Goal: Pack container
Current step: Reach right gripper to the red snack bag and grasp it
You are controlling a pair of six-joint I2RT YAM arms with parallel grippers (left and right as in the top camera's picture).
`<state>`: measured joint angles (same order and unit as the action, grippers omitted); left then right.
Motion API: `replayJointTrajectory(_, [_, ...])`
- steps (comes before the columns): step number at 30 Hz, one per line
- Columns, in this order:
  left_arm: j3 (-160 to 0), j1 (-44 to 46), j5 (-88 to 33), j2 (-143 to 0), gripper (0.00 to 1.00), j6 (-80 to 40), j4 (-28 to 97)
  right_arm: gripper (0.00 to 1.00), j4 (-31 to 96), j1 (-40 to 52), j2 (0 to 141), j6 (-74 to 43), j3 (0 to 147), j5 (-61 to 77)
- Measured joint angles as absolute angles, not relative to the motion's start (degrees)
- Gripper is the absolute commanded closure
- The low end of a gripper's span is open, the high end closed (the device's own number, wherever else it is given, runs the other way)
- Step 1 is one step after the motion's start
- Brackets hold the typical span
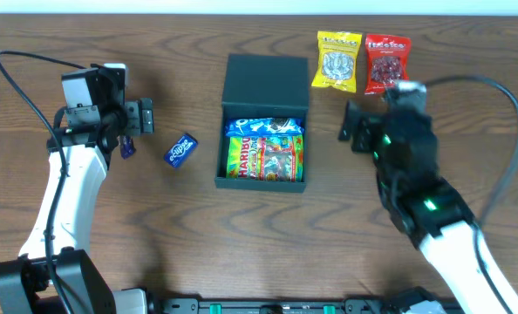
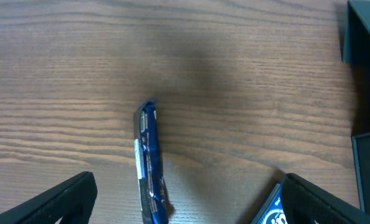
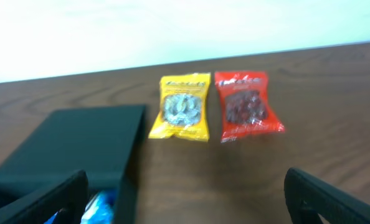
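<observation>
Pack partway: dark teal matte hinged box (image 1: 265, 78) open, two bags (image 1: 265, 160) in.
Yellow packet (image 1: 338, 60), red packet (image 1: 386, 62), blue packet (image 1: 181, 150) left out; left tool (image 2: 185, 199), right tool (image 3: 185, 186) both spread.

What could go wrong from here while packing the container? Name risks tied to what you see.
The narrow blue packet seems to stand on edge between the fingers of the open left hand; closing may topple it. The yellow packet and red packet lie side by side, so the right hand might drag both.
</observation>
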<state>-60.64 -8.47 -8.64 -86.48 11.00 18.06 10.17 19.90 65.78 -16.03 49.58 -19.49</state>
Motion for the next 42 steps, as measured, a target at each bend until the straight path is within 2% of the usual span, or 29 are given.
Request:
replayJointTrajectory(10, [-60.64,-8.47,-8.64,-86.48,0.05,11.0,18.02,0.01,-19.81,12.95,88.27,-12.78,49.63,-23.0])
replayJointTrajectory(13, [-60.64,-8.47,-8.64,-86.48,0.05,11.0,18.04,0.01,-24.97,10.04,93.32,-12.73,49.82,-23.29])
replayJointTrajectory(23, [-60.64,-8.47,-8.62,-86.48,0.05,11.0,18.02,0.01,-33.28,0.86,111.46,-12.73,59.07,-23.86])
replayJointTrajectory(31, [-60.64,-8.47,-8.64,-86.48,0.05,11.0,18.04,0.01,-37.6,-1.54,125.1,-12.73,67.92,-22.83])
replayJointTrajectory(34, [-60.64,-8.47,-8.64,-86.48,0.05,11.0,18.06,0.09,-37.76,-1.54,129.49,-12.51,70.54,-21.34])
replayJointTrajectory(38, [-60.64,-8.47,-8.64,-86.48,0.05,11.0,18.04,0.3,-38.11,-1.54,132.81,-12.29,71.66,-19.14])
replayJointTrajectory(42, [-60.64,-8.47,-8.64,-86.48,0.05,11.0,18.06,0.62,-36.64,-1.54,133.01,-12.36,72.71,-18.02])
